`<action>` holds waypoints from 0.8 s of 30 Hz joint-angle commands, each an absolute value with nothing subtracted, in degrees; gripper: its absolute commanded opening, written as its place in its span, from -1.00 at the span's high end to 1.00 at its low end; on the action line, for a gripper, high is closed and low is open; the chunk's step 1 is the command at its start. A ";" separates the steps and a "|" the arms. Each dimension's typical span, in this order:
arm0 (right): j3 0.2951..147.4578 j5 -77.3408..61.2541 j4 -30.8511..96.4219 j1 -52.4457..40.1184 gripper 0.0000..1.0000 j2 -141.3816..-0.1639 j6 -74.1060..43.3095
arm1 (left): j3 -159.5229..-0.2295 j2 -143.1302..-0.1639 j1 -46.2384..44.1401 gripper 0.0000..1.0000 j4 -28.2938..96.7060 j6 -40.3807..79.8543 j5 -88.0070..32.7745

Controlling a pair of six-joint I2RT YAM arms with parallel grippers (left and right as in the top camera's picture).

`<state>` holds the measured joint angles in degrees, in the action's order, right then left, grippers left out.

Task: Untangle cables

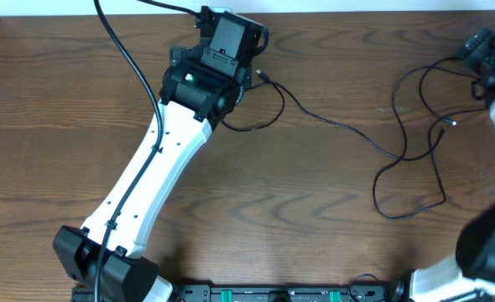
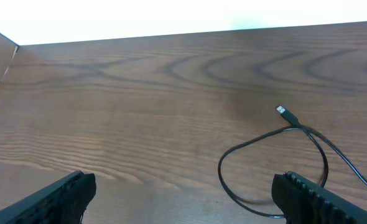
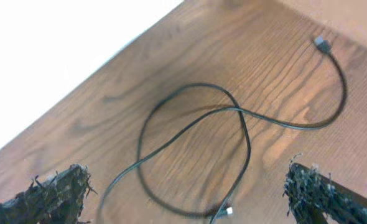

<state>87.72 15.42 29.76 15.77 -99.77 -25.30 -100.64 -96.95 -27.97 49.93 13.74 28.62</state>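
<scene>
The left arm's black two-finger gripper point(image 2: 182, 199) hangs spread wide over the brown wooden table point(image 1: 63, 109), holding nothing. A thin black cable point(image 1: 348, 127) trails from just beside it rightward into loose crossed loops beneath the right gripper point(image 3: 186, 198), likewise spread and empty.

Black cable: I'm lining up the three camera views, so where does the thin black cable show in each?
Overhead: the black cable runs from a plug at upper centre across to loose loops at the right.
Left wrist: black cable at lower right, a loop with its plug pointing up-left.
Right wrist: black cable at centre, a loop crossing itself.
Shared landmark: the table, its far edge against white in every view.
</scene>
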 commanded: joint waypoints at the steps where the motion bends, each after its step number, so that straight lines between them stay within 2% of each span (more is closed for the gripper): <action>1: 88.33 9.58 34.98 14.94 -0.99 -95.37 -24.51 | -100.71 -96.25 -27.94 -0.91 50.11 14.50 28.75; 6: 88.27 0.97 47.90 14.90 -0.99 -94.11 -23.99 | -100.73 -96.25 -27.94 -0.91 50.11 14.50 28.75; 13: 88.03 1.06 60.47 14.66 -0.99 -96.09 -24.36 | -100.73 -96.25 -27.94 -0.91 50.11 14.50 28.75; 19: 82.98 1.10 61.71 11.92 -0.99 -96.66 -23.49 | -100.71 -96.25 -27.94 -0.91 50.11 14.50 28.75; 24: 74.22 1.08 57.54 7.73 -0.99 -96.66 -23.83 | -100.73 -96.25 -27.94 -0.91 50.11 14.50 28.75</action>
<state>79.40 1.45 59.18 10.35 -96.18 -24.32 -100.64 -96.95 -27.97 49.93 13.74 28.62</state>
